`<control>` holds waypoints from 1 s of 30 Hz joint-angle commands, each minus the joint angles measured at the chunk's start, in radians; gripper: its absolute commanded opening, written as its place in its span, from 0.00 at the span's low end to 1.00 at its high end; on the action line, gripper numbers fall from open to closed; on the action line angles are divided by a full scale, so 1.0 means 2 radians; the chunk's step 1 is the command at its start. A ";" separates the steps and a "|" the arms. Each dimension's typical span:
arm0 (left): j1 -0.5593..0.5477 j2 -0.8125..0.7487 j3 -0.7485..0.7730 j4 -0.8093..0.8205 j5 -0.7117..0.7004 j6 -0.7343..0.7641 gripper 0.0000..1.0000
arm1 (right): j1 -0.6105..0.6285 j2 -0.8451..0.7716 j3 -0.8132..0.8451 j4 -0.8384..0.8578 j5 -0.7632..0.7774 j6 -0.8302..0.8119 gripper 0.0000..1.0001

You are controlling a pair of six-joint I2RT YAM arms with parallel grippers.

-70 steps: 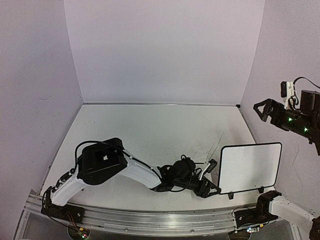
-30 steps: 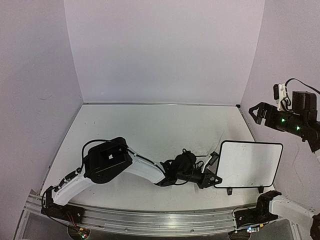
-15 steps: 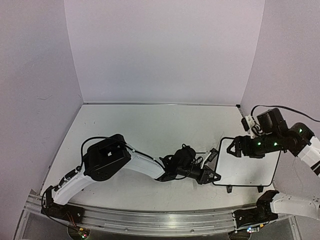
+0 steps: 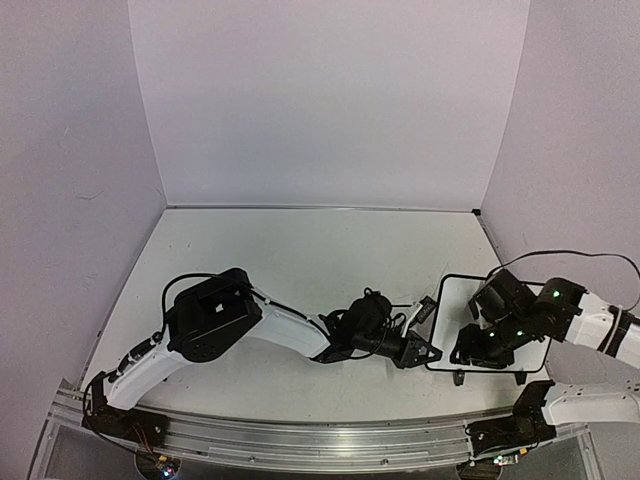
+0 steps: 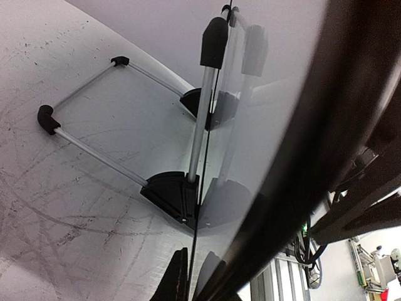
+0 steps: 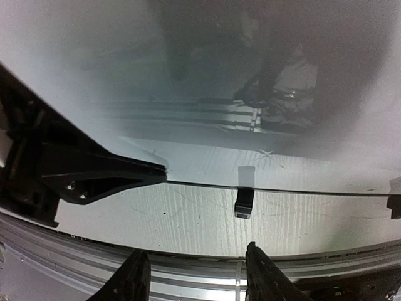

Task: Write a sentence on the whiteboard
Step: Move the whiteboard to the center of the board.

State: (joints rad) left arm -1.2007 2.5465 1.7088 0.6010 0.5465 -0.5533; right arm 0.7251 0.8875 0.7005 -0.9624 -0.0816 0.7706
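The whiteboard [image 4: 452, 305] stands at the table's right front, white with a thin black frame. My left gripper [image 4: 418, 350] is shut on its left edge. In the left wrist view the whiteboard [image 5: 250, 125] runs edge-on up the frame, with the left gripper [image 5: 194, 269] clamped on its rim. My right gripper [image 4: 468, 352] hangs over the board's lower face. In the right wrist view the right gripper [image 6: 195, 254] stands open and holds nothing, just past the glossy whiteboard [image 6: 188, 94] and its lower edge. The sentence is out of view; the board face that shows is plain white.
A black foot [image 6: 244, 204] sticks out under the board's lower edge. Thin metal stand rods [image 5: 94, 150] reach back behind the board. The scuffed white table [image 4: 300, 260] ends at an aluminium rail [image 4: 300, 435] in front. Purple walls close in the left, back and right.
My right arm swung down from beside the right wall to over the board's lower part, its jaws narrowing. My left gripper closed on the board's edge, and the board shifted slightly left.
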 commanded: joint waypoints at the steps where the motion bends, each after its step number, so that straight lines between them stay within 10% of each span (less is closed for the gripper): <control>1: 0.028 -0.004 -0.005 -0.053 -0.081 0.001 0.00 | 0.014 0.026 -0.036 0.045 0.027 0.059 0.54; 30: 0.061 0.010 0.009 -0.054 -0.028 -0.022 0.00 | 0.017 0.069 -0.090 0.126 0.122 0.192 0.56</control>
State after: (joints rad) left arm -1.1598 2.5465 1.7143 0.6033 0.5932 -0.5687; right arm 0.7685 0.9986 0.5492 -0.7195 0.1178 1.1115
